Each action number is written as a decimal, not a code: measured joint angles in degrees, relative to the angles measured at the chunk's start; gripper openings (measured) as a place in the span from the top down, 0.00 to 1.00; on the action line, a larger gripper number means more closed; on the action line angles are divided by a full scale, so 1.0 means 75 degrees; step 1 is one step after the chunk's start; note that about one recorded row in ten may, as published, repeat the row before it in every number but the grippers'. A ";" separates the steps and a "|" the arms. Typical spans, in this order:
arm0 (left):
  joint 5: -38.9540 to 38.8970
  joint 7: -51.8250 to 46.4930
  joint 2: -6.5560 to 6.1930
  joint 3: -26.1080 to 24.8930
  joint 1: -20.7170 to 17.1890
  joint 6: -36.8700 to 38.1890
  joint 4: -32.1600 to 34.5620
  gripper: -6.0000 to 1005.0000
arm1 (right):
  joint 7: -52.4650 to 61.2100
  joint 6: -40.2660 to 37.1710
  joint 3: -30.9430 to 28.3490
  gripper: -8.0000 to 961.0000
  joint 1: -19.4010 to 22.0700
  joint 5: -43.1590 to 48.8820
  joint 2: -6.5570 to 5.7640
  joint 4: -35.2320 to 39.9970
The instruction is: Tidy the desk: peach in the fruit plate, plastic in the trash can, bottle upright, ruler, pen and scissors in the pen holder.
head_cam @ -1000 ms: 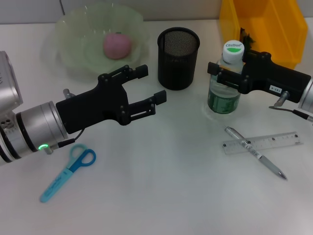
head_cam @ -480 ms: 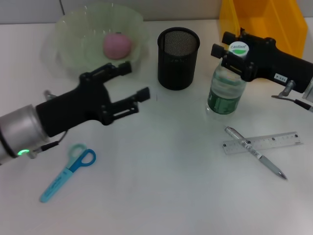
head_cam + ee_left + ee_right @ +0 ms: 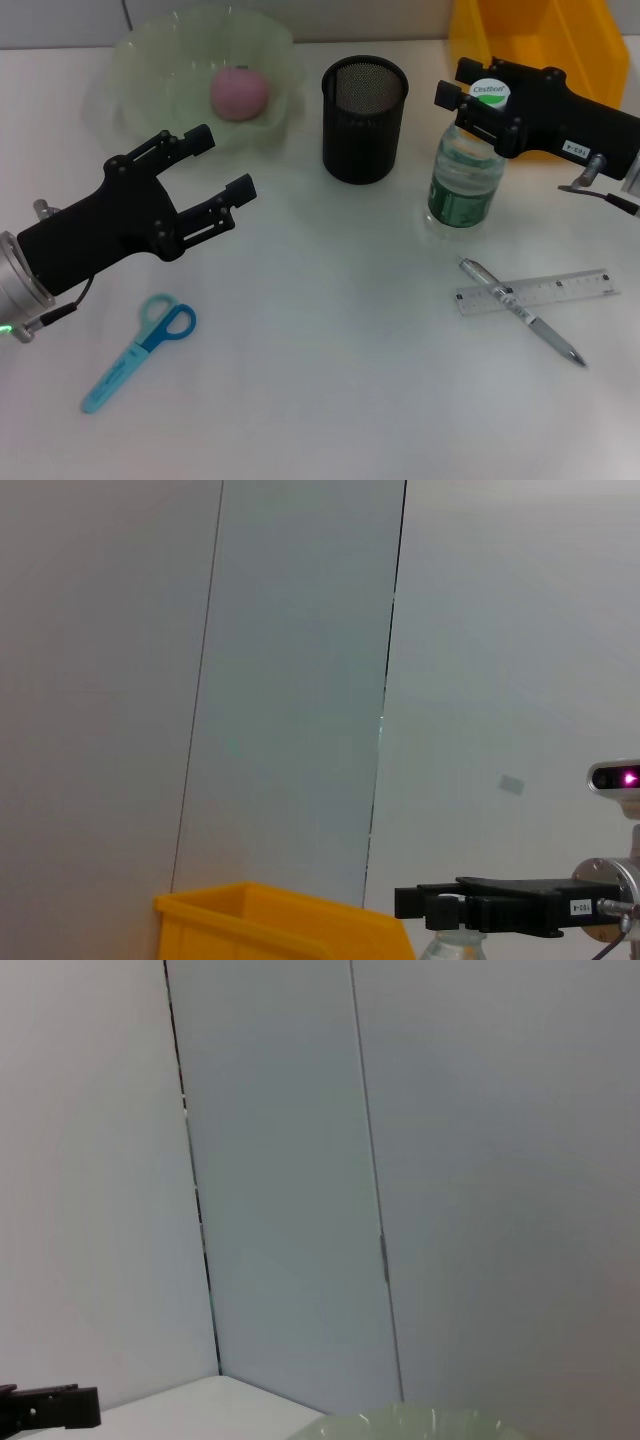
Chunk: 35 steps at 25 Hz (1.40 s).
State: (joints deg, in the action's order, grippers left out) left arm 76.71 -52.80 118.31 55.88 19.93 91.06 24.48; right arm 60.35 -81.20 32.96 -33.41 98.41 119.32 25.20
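A clear bottle (image 3: 463, 180) with a white and green cap stands upright on the table, right of the black mesh pen holder (image 3: 365, 120). My right gripper (image 3: 455, 82) is up at the bottle's cap with its fingers closed on it; it also shows in the left wrist view (image 3: 440, 910). My left gripper (image 3: 222, 160) is open and empty, hovering in front of the fruit plate (image 3: 140, 100), which holds the pink peach (image 3: 239, 93). Blue scissors (image 3: 140, 348) lie at front left. A pen (image 3: 520, 311) lies across a clear ruler (image 3: 536, 290) at front right. Plastic is in view.
A yellow bin (image 3: 540, 40) stands at the back right behind my right arm and shows in the left wrist view (image 3: 270, 925). The right wrist view shows the wall and the plate rim (image 3: 420, 1424).
My right gripper has risen from the bottle's body to its cap while the bottle stays standing. My left arm has drawn back to the left, away from the pen holder.
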 joint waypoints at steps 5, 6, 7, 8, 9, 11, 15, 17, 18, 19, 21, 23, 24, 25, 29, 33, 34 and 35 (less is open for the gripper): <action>-0.0006 -0.0002 -0.0002 0.0001 0.0098 -0.0063 0.0005 0.22 | 0.0006 0.0000 0.0000 0.58 0.0006 -0.0002 0.0003 0.0033; -0.0007 -0.0002 -0.0002 0.0001 0.0112 -0.0073 0.0006 0.22 | 0.0005 -0.0001 -0.0001 0.58 0.0004 -0.0002 0.0008 0.0035; -0.0007 -0.0002 -0.0002 0.0002 0.0129 -0.0091 0.0006 0.22 | 0.0006 -0.0013 -0.0001 0.58 0.0000 -0.0006 0.0012 0.0034; -0.0007 0.0000 -0.0003 0.0003 0.0143 -0.0112 0.0006 0.22 | 0.0009 -0.0033 -0.0001 0.58 -0.0006 -0.0009 0.0012 0.0035; -0.0007 0.0000 -0.0003 0.0003 0.0143 -0.0112 0.0006 0.22 | 0.0042 -0.0067 -0.0001 0.58 -0.0032 -0.0012 0.0013 0.0043; -0.0007 0.0026 -0.0003 0.0004 0.0161 -0.0135 0.0006 0.22 | 0.0074 -0.0086 -0.0001 0.58 -0.0054 -0.0013 0.0013 0.0055; -0.0012 0.0007 -0.0003 -0.0066 0.0113 -0.0101 0.0056 0.22 | 0.0348 -0.0318 0.0086 0.58 -0.0246 -0.0023 0.0010 0.0085; -0.0013 -0.0008 -0.0010 -0.0118 0.0000 -0.0074 0.0135 0.22 | 0.0536 -0.0453 0.0178 0.58 -0.0385 -0.0029 0.0008 0.0135; -0.0013 -0.0008 -0.0010 -0.0118 0.0000 -0.0074 0.0135 0.22 | 0.0628 -0.0497 0.0247 0.58 -0.0434 -0.0032 0.0008 0.0188; -0.0013 -0.0008 -0.0011 -0.0188 -0.0104 -0.0056 0.0184 0.22 | 0.0877 -0.0569 0.0417 0.58 -0.0540 -0.0033 0.0016 0.0314; -0.0013 -0.0008 -0.0012 -0.0205 -0.0135 -0.0050 0.0186 0.22 | 0.1004 -0.0584 0.0474 0.58 -0.0598 -0.0033 0.0019 0.0356; -0.0013 -0.0008 -0.0013 -0.0250 -0.0194 -0.0018 0.0192 0.22 | 0.1174 -0.0597 0.0528 0.58 -0.0733 -0.0035 0.0021 0.0385; -0.0013 -0.0007 -0.0019 -0.0286 -0.0246 0.0027 0.0197 0.22 | 0.1257 -0.0598 0.0583 0.58 -0.0897 -0.0037 0.0022 0.0360; -0.0013 -0.0007 -0.0019 -0.0286 -0.0246 0.0027 0.0197 0.22 | 0.1257 -0.0598 0.0583 0.58 -0.0897 -0.0037 0.0022 0.0360; -0.0012 0.0017 -0.0040 -0.0363 -0.0356 0.0216 0.0197 0.22 | 0.1434 -0.0406 0.0986 0.58 -0.1434 -0.0043 0.0040 0.0210; -0.0010 0.0017 -0.0053 -0.0385 -0.0451 0.0305 0.0254 0.22 | 0.1428 0.0009 0.1305 0.58 -0.1862 -0.0133 0.0059 -0.0089; -0.0009 0.0003 -0.0062 -0.0393 -0.0563 0.0351 0.0329 0.22 | 0.1390 0.0270 0.1632 0.58 -0.2066 -0.0381 0.0065 -0.0266; -0.0009 0.0001 -0.0062 -0.0396 -0.0603 0.0365 0.0347 0.22 | 0.1390 0.0270 0.1632 0.58 -0.2066 -0.0381 0.0065 -0.0266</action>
State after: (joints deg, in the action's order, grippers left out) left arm 76.64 -52.80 117.85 52.91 15.40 93.80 27.08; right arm 70.77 -79.18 45.20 -48.90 95.55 119.80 23.21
